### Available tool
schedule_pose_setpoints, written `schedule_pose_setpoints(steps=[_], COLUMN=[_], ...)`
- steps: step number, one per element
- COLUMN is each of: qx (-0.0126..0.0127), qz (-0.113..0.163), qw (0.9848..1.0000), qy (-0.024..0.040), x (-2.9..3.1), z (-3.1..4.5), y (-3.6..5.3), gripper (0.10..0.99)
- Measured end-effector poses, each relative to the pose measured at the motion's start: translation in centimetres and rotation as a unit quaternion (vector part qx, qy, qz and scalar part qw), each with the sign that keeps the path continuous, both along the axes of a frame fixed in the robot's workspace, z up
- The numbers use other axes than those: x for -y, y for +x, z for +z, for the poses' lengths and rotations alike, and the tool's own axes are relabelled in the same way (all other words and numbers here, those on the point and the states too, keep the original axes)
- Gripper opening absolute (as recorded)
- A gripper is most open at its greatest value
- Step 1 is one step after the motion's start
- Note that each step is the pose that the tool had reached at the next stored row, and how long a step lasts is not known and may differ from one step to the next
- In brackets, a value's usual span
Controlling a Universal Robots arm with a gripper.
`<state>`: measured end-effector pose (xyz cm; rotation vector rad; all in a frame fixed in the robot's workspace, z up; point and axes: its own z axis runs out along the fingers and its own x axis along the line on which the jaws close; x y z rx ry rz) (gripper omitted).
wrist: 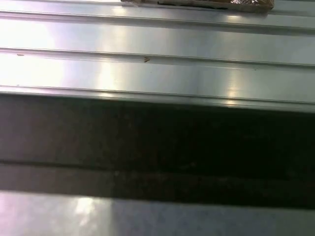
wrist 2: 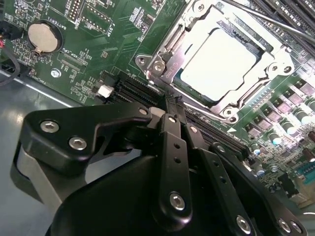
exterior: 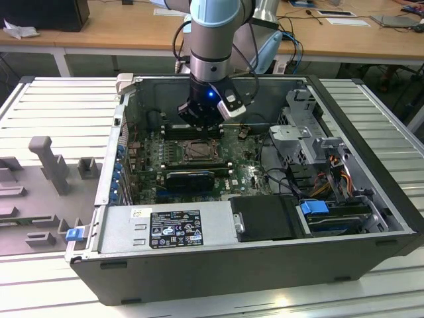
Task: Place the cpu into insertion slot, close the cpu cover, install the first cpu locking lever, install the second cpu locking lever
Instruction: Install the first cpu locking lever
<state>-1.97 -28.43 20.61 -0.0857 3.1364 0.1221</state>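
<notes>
The cpu (wrist 2: 216, 64), a pale square chip, lies flat in the insertion slot (wrist 2: 230, 113) on the green board. The cpu cover (wrist 2: 184, 42), a metal frame, lies down around the chip's face. A thin metal rod (wrist 2: 266, 19) runs along one side of the socket. My gripper (wrist 2: 173, 105) hangs just beside the socket with its black fingers (wrist 2: 167, 142) drawn together and nothing between them. In the exterior view, the gripper (exterior: 199, 126) hovers inside the open computer case, just above the socket (exterior: 199, 151).
The case walls (exterior: 218, 265) ring the board. A long black card (exterior: 191, 177) lies near the socket, memory slots (wrist 2: 290, 14) beyond it. A black drive box (exterior: 265, 218) and cables (exterior: 331, 172) fill the exterior view's right. A coin battery (wrist 2: 43, 37) sits on the board.
</notes>
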Motion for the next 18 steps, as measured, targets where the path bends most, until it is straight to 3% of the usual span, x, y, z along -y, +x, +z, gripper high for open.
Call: schedule_pose_setpoints(steps=[7, 13, 15, 18], qx=[-0.0001, 0.0000, 0.0001, 0.0000], qz=[0.000, 0.000, 0.000, 0.000], qw=[1.0000, 1.0000, 1.0000, 1.0000], qy=[-0.0056, -0.0031, -0.0015, -0.0014], x=[0.01, 0.00, 0.00, 0.00], z=[-0.24, -0.49, -0.38, 0.37], y=[0.03, 0.08, 0.08, 0.08], gripper=[0.106, 0.106, 0.106, 0.106])
